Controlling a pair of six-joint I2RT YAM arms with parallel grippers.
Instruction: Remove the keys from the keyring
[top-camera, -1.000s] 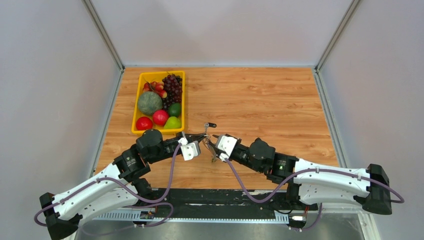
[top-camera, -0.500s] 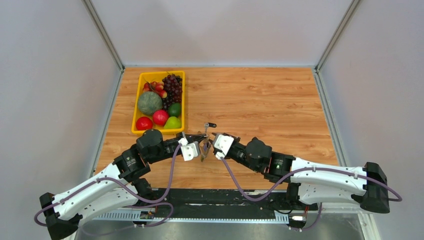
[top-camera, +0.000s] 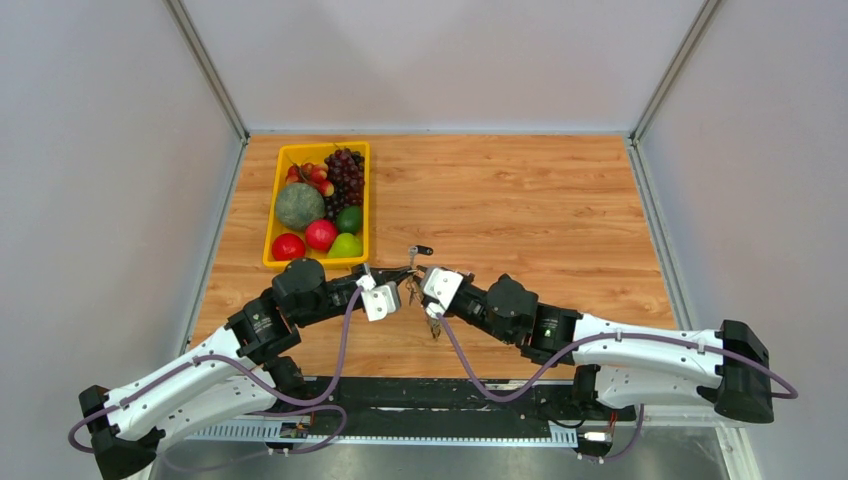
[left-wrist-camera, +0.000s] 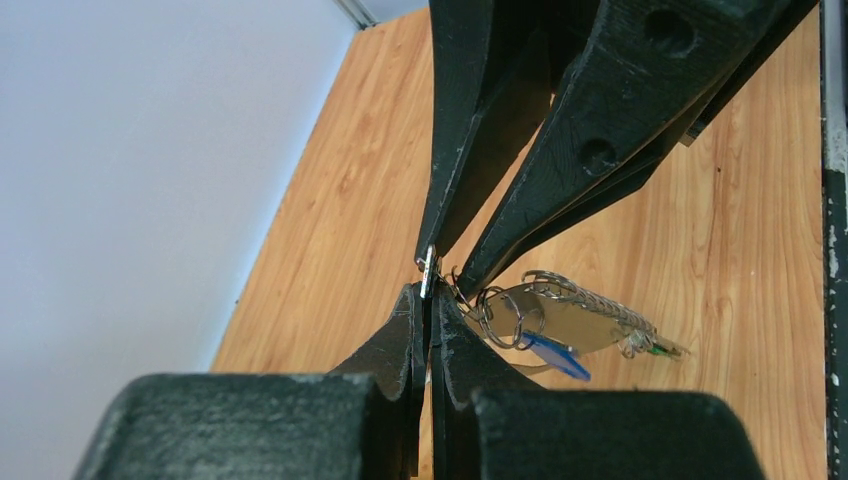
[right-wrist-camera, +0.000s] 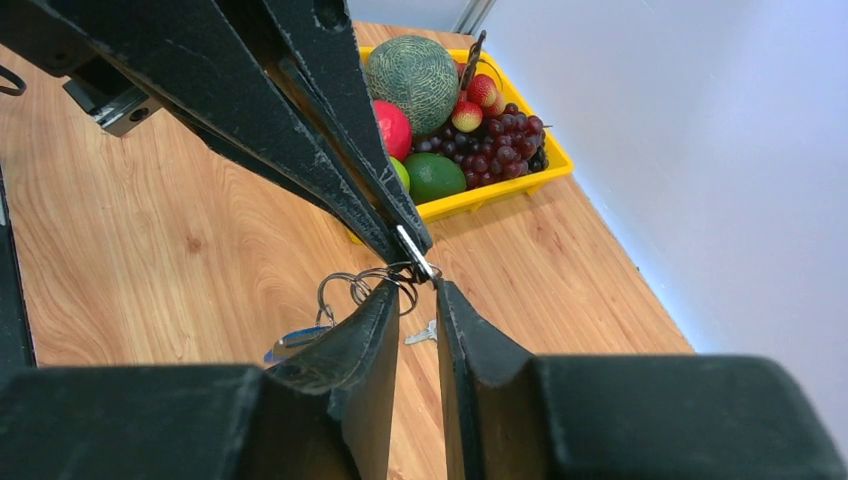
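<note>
Where the two arms meet, just below the centre of the top view, the left gripper (left-wrist-camera: 430, 300) is pressed closed on a flat silver piece (left-wrist-camera: 430, 272); whether that is a key blade I cannot tell. Small wire rings (left-wrist-camera: 500, 318) gather at that piece. From them the keyring (left-wrist-camera: 590, 298), a grey coiled loop, stretches toward the right of the left wrist view. Keys are still on it: a blue-headed key (left-wrist-camera: 556, 358) hangs under its near end and a green-headed key (left-wrist-camera: 668, 349) shows at its far end. The right gripper (right-wrist-camera: 418, 292) points in from the opposite side, its fingers narrowly parted, with the tips just beside the rings and part of a wire ring between them. A loose black-headed key (top-camera: 421, 250) lies on the wooden table (top-camera: 540, 220) just above the grippers. A yellow basket (top-camera: 322, 146) of fruit sits at the upper left.
</note>
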